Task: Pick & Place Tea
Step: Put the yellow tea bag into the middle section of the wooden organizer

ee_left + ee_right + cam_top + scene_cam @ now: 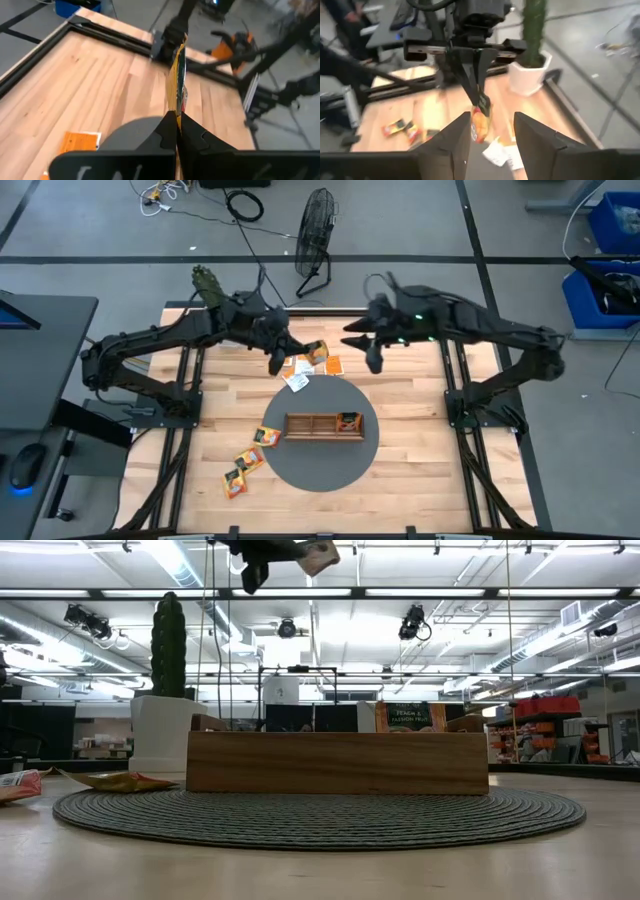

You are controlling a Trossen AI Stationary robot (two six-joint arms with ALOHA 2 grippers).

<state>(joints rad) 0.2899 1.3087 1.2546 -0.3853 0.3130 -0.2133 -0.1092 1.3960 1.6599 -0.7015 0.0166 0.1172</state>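
1. Left gripper (176, 131) hung in the air over the worktop's far middle, fingers clamped tight on one tea sachet (176, 75), held edge-on and hanging clear.
2. Right gripper (491, 131) faced it just beside the sachet, fingers partly open, holding nothing.
3. Other sachets (312, 362) lay near the far edge; more (247, 465) towards the near-left corner.
4. Advice: carry the sachet over an empty compartment of the tray (322, 425), lower it vertically, and release only once it is inside.

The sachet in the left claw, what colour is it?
Yellow-orange sachet, pinched by the left claw; right wrist view shows it best.
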